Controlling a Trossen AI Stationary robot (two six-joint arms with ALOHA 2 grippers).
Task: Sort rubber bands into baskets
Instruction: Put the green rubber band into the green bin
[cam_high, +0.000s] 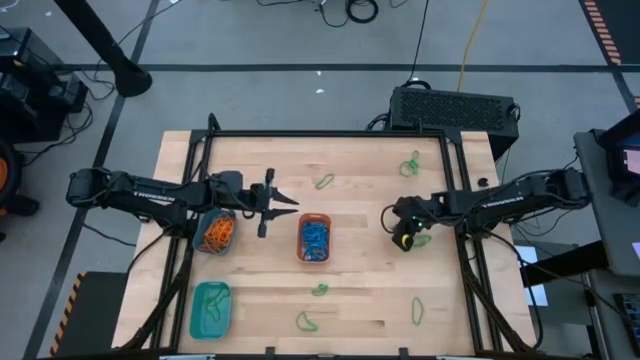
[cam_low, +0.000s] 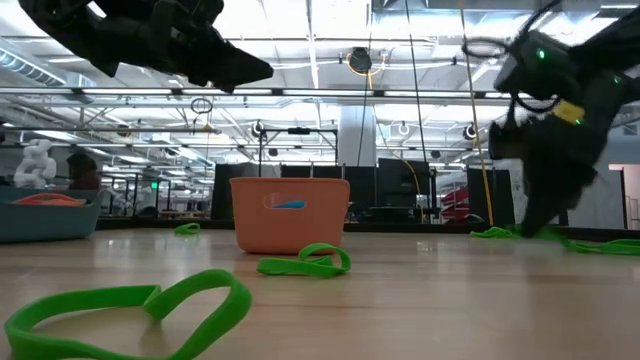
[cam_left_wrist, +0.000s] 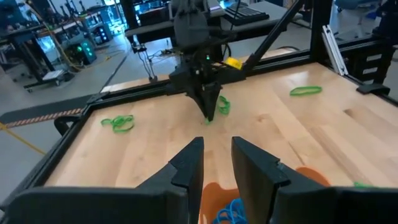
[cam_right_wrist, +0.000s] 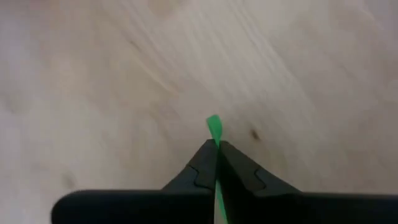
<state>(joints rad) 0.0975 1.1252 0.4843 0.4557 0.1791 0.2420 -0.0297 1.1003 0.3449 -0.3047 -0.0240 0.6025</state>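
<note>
My right gripper (cam_right_wrist: 217, 149) is clenched on a green rubber band (cam_right_wrist: 214, 129) at the table's (cam_high: 370, 290) right side, apparently just touching the wood. My left gripper (cam_left_wrist: 216, 163) hangs parted above the orange basket (cam_high: 314, 238) of blue bands.

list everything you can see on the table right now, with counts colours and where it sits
orange basket: one, orange, middle of the table, holding blue rubber bands
round basket: one, blue-teal rim, left of the orange basket, under the left arm, full of orange rubber bands
teal basket: one, teal, near left corner, a green band inside
loose green rubber bands: about six, green, scattered on the wood: two toward the far side, three along the near edge, one at the right gripper
table: one, light wood with a black frame
left gripper: hanging above the table between the round and orange baskets, fingers apart, empty
right gripper: down at the table's right side, fingers shut on a green rubber band
</note>
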